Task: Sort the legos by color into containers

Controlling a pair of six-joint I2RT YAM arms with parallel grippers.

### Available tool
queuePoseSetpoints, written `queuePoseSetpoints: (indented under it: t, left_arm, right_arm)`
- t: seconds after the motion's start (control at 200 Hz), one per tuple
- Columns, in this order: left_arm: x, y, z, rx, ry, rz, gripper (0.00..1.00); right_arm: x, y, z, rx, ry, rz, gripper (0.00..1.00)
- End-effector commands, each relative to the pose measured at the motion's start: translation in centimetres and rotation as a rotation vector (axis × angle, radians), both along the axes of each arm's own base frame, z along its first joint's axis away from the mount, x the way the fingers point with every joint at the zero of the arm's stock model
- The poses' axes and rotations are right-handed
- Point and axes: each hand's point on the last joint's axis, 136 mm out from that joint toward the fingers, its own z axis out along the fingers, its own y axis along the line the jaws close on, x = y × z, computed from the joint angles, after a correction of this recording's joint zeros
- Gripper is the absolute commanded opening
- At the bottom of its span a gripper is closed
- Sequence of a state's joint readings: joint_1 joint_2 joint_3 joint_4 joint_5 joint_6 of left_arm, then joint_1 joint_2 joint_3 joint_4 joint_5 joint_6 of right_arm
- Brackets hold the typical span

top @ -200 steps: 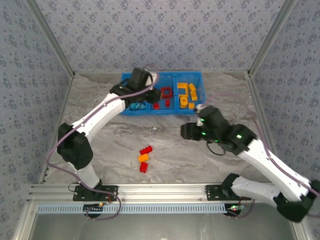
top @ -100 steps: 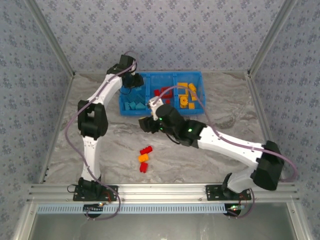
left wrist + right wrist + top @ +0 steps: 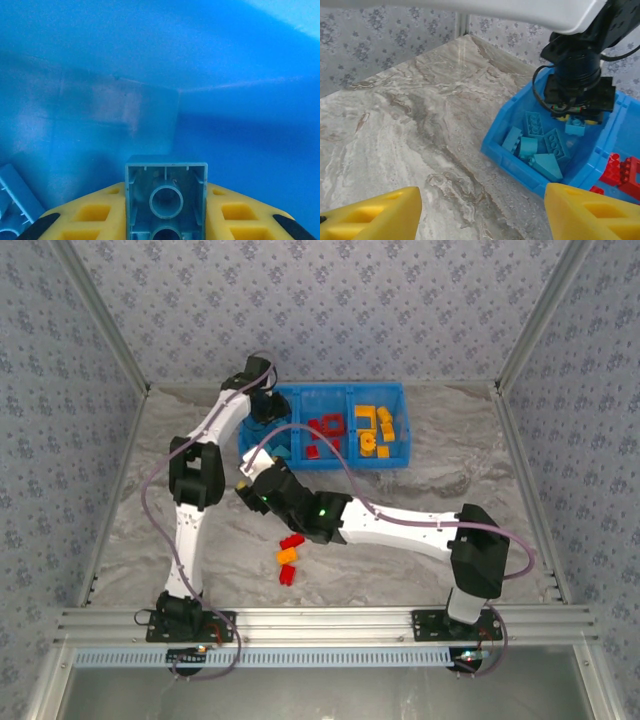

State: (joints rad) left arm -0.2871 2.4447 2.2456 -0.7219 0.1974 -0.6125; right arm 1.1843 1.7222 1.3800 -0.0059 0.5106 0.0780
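My left gripper (image 3: 166, 210) is shut on a light blue lego (image 3: 166, 197), held down inside the left compartment of the blue bin (image 3: 398, 462). In the right wrist view the same gripper (image 3: 576, 122) hangs over several light blue legos (image 3: 540, 150) with its brick (image 3: 575, 126). Red legos (image 3: 322, 432) lie in the middle compartment, yellow-orange ones (image 3: 372, 425) in the right. My right gripper (image 3: 482, 200) is open over bare table just in front of the bin's left corner (image 3: 492, 145); from above it (image 3: 243, 487) sits left of centre. Two red legos (image 3: 292, 540) (image 3: 287, 575) and an orange one (image 3: 287, 556) lie loose on the table.
The marble table (image 3: 440, 490) is walled by patterned panels on three sides. An aluminium rail (image 3: 320, 622) runs along the near edge. My right arm (image 3: 390, 525) stretches across the table just behind the loose legos. Cables (image 3: 555, 102) loop off the left wrist above the bin.
My right arm has swung from the right side across to the bin's left front corner, opening slightly. My left gripper has moved with its brick from the bin's middle to the left compartment.
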Motion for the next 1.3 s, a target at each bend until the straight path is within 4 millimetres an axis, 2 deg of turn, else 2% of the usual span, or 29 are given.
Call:
queuePoseSetpoints:
  t: [0.0,0.055,0.115,0.33,0.5,0.545,0.555,0.605,0.62,0.705,0.864,0.989,1.094,1.199,1.294]
  left_arm:
    - [-0.1,-0.4,-0.1,-0.036,0.020,0.005,0.42]
    - [-0.4,-0.4,0.6,-0.037,0.017,0.004,0.53]
    - [-0.7,-0.2,1.7,-0.035,-0.003,0.004,0.58]
    - [-2.1,0.2,7.0,-0.055,-0.081,0.004,0.64]
    - [-4.5,1.2,12.5,-0.065,-0.164,0.011,0.65]
    - [-5.0,1.2,14.9,-0.080,-0.223,0.002,0.65]
    - [-5.2,1.2,15.2,-0.081,-0.227,0.000,0.65]
    - [-6.5,1.1,17.7,-0.089,-0.272,-0.025,0.66]
    - [-7.1,1.1,17.4,-0.084,-0.263,-0.035,0.66]
    - [-10.2,0.7,20.1,-0.077,-0.314,-0.106,0.67]
    - [-18.8,0.5,21.9,-0.104,-0.308,-0.228,0.72]
    - [-26.2,0.6,21.0,-0.177,-0.283,-0.325,0.76]
    - [-31.9,1.8,18.9,-0.203,-0.234,-0.380,0.78]
    - [-37.0,2.7,16.7,-0.257,-0.175,-0.414,0.79]
    - [-40.9,3.5,15.2,-0.291,-0.119,-0.440,0.79]
  right_arm:
    - [0.3,-1.0,2.1,0.034,-0.031,-0.039,0.68]
    - [0.3,-1.4,1.9,0.033,-0.028,-0.046,0.69]
    - [0.2,-1.9,2.0,0.038,-0.024,-0.052,0.69]
    - [-0.3,-4.6,2.4,0.050,0.010,-0.083,0.70]
    - [-1.2,-7.1,1.7,0.031,0.068,-0.031,0.69]
    - [-1.4,-7.8,1.6,0.029,0.096,0.002,0.69]
    - [-1.6,-8.2,0.5,0.007,0.114,0.008,0.69]
    - [-1.9,-9.3,-0.7,-0.017,0.162,0.046,0.69]
    - [-1.9,-9.7,-1.0,-0.025,0.177,0.054,0.69]
    - [-2.6,-11.6,-2.9,-0.084,0.246,0.110,0.70]
    - [-4.5,-14.1,-7.1,-0.246,0.342,0.229,0.79]
    - [-5.3,-14.4,-10.6,-0.396,0.392,0.285,0.82]
    - [-5.0,-14.0,-13.3,-0.510,0.390,0.296,0.82]
    - [-5.2,-12.9,-15.9,-0.589,0.378,0.341,0.82]
    - [-5.5,-11.9,-18.0,-0.641,0.357,0.418,0.82]
